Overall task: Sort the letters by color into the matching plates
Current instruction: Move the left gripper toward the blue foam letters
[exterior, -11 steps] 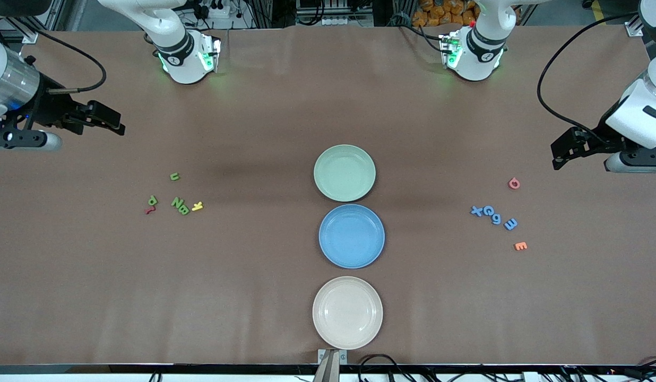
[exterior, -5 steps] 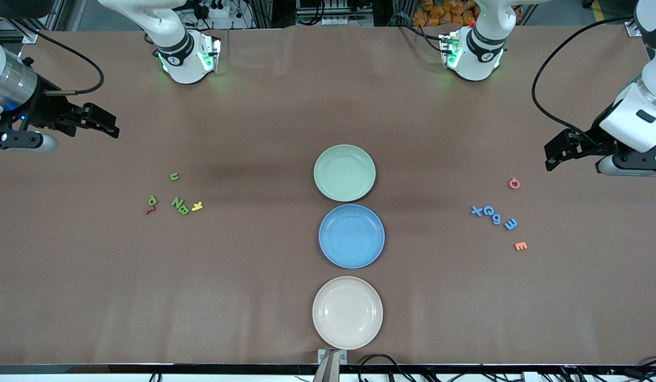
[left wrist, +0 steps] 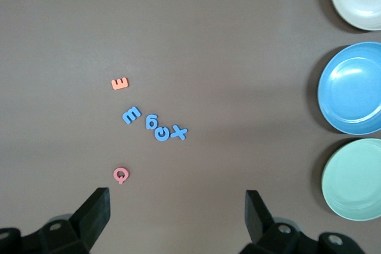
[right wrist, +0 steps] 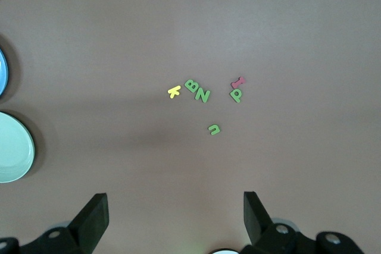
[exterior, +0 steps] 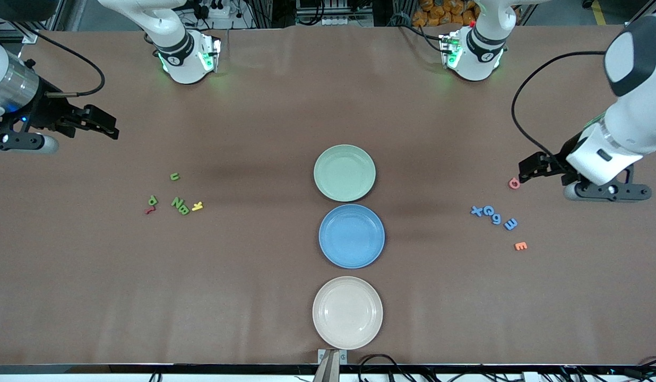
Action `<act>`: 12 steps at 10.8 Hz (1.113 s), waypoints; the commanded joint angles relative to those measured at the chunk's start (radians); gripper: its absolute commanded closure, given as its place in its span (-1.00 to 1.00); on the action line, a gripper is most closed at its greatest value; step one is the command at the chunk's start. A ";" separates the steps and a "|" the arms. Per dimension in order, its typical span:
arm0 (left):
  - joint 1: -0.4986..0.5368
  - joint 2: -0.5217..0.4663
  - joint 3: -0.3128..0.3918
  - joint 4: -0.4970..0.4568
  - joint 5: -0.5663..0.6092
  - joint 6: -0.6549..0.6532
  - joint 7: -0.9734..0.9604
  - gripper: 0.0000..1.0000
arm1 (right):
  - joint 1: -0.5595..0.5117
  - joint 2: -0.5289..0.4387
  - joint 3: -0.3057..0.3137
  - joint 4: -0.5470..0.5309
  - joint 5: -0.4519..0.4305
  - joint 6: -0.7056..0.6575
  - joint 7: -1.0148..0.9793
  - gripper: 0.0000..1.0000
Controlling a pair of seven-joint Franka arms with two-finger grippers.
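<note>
Three plates line the surface's middle: mint green plate (exterior: 344, 173), blue plate (exterior: 352, 236), cream plate (exterior: 347, 312). Four green letters (exterior: 179, 204) lie toward the right arm's end, four blue letters (exterior: 495, 217) toward the left arm's. Left gripper (exterior: 525, 171) hovers over the pink letter (exterior: 514, 183), right gripper (exterior: 106, 123) near its edge, both spread apart.

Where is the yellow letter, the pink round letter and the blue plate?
Small yellow letter K (exterior: 197, 206), front view, on its middle.
Small pink round letter (left wrist: 120, 175), left wrist view, on its ring.
Round medium blue plate (exterior: 328, 253), front view, on its raised rim.
</note>
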 commanded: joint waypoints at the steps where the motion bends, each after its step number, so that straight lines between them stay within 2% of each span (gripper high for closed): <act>1: 0.007 -0.044 -0.005 -0.174 -0.025 0.161 0.001 -1.00 | -0.013 -0.021 0.013 -0.018 -0.009 0.013 -0.006 -1.00; 2: 0.009 -0.056 -0.005 -0.226 -0.025 0.218 0.001 -1.00 | -0.013 -0.019 0.013 -0.018 -0.009 0.014 -0.006 -1.00; 6: 0.012 -0.032 -0.003 -0.311 -0.009 0.320 0.011 -1.00 | -0.009 -0.016 0.013 -0.018 -0.013 0.022 -0.006 -1.00; 12: 0.048 0.062 0.000 -0.337 -0.008 0.389 0.008 -1.00 | 0.022 -0.007 0.013 -0.010 -0.052 0.036 -0.084 -1.00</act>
